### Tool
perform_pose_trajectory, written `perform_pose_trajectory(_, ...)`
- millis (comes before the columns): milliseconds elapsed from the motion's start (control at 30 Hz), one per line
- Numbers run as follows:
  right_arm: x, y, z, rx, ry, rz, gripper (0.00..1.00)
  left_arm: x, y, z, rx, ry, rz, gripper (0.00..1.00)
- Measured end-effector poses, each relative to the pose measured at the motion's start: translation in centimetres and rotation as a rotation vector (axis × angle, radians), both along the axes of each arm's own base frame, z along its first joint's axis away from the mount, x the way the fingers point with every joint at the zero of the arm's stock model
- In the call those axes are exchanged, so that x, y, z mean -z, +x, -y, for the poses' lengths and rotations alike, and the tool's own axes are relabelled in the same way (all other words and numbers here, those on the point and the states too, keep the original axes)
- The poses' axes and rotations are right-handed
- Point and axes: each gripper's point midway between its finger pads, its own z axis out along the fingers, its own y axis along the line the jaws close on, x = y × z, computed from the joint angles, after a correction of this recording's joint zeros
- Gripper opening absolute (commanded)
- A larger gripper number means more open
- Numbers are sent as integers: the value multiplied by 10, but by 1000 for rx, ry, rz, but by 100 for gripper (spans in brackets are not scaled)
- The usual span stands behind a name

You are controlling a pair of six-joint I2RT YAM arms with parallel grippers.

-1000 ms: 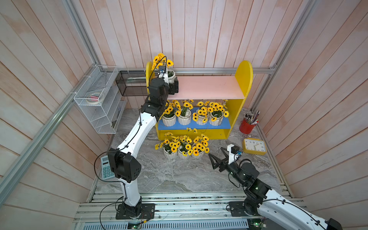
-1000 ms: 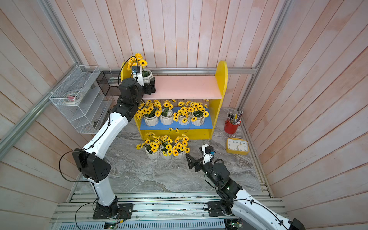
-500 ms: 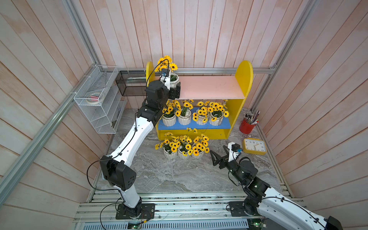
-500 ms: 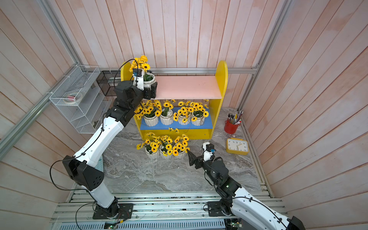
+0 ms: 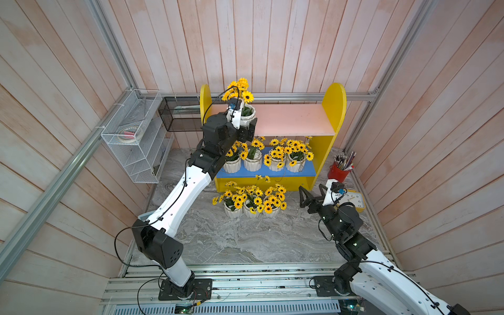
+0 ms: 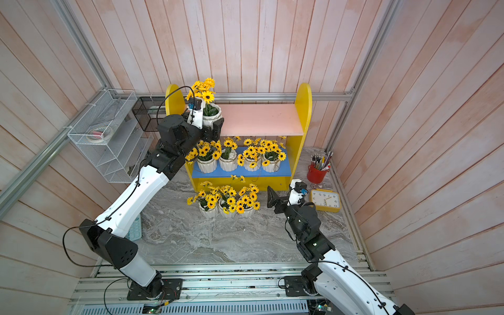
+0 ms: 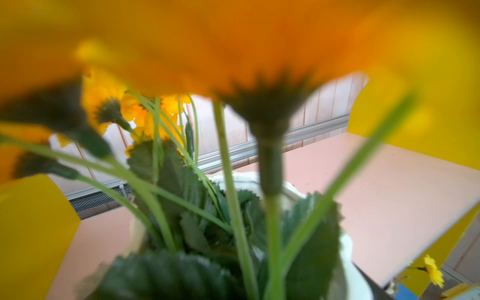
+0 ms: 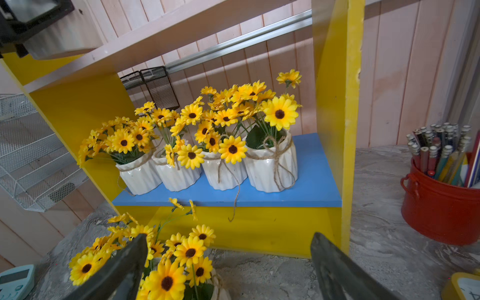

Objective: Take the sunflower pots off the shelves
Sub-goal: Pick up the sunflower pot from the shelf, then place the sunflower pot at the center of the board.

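Note:
The shelves (image 5: 334, 109) stand against the back wall, yellow with a pink upper and a blue lower board. My left gripper (image 5: 245, 128) is shut on one sunflower pot (image 5: 247, 116) at the left front edge of the pink board. Its stems and leaves (image 7: 233, 207) fill the left wrist view, hiding the jaws. Several sunflower pots (image 5: 268, 163) line the blue board, also seen as sunflower pots (image 8: 207, 166). Three more pots (image 5: 251, 210) stand on the floor in front. My right gripper (image 5: 312, 193) hangs open and empty well above the table in front of the shelf's right side.
A red pencil cup (image 5: 339, 171) and a yellow clock (image 5: 354, 200) sit right of the shelf, close behind my right gripper. A white wire rack (image 5: 133, 136) and a black mesh basket (image 5: 177, 117) hang on the left. A teal calculator (image 6: 135, 231) lies under my left arm.
My left arm has carried the held pot rightward and forward along the pink board. My right gripper has moved nearer the shelf, still open.

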Motion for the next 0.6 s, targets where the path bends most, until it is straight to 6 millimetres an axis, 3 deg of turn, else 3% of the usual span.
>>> perform_pose_trajectory(367,-40,23,47,121,50,23,98,18,-111,48,184,-9,40,0)
perform_pose_trajectory(500,-46,32,73,176,86,16,97,60,-155,68,249,-6,26,0)
perform_pose_trajectory(600,-43,35,88,202,114,-1,97,117,-191,90,314,31,-16,0)
